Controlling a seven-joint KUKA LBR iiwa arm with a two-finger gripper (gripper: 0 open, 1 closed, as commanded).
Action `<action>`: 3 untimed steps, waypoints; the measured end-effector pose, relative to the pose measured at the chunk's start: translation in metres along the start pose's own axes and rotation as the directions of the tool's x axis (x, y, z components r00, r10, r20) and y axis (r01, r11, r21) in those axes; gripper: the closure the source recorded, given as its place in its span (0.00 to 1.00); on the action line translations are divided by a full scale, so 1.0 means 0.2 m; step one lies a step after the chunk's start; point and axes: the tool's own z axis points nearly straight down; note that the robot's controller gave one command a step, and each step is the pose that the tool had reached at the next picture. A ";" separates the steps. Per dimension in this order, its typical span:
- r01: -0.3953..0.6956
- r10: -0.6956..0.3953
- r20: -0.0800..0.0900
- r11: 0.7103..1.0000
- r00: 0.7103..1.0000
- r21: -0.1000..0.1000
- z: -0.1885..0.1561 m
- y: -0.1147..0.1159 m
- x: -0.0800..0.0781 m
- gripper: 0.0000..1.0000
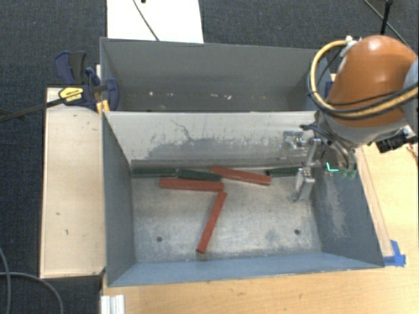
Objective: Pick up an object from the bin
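Gripper [302, 187] hanging low at the right rear of the bin [118, 195], beside a short green stick [283, 171].

The short green stick is lying along the foot of the back wall, just left of the gripper and seemingly not touching it. Whether the jaws are standing wide or narrow cannot be told from this angle. A flat red stick [241, 176] is lying beside it, a second red stick [192, 184] and a slanted red stick [211, 222] are resting mid-floor, and a long green stick [177, 173] is lying farther left.
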 end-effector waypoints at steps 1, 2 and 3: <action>0.010 -0.010 -0.002 1.000 1.000 -0.001 0.76 0.12 0.09 0.00; 0.088 -0.088 0.011 0.996 0.996 0.000 0.52 0.28 0.09 0.00; 0.226 -0.226 0.011 0.974 0.974 0.001 0.87 0.46 0.33 0.00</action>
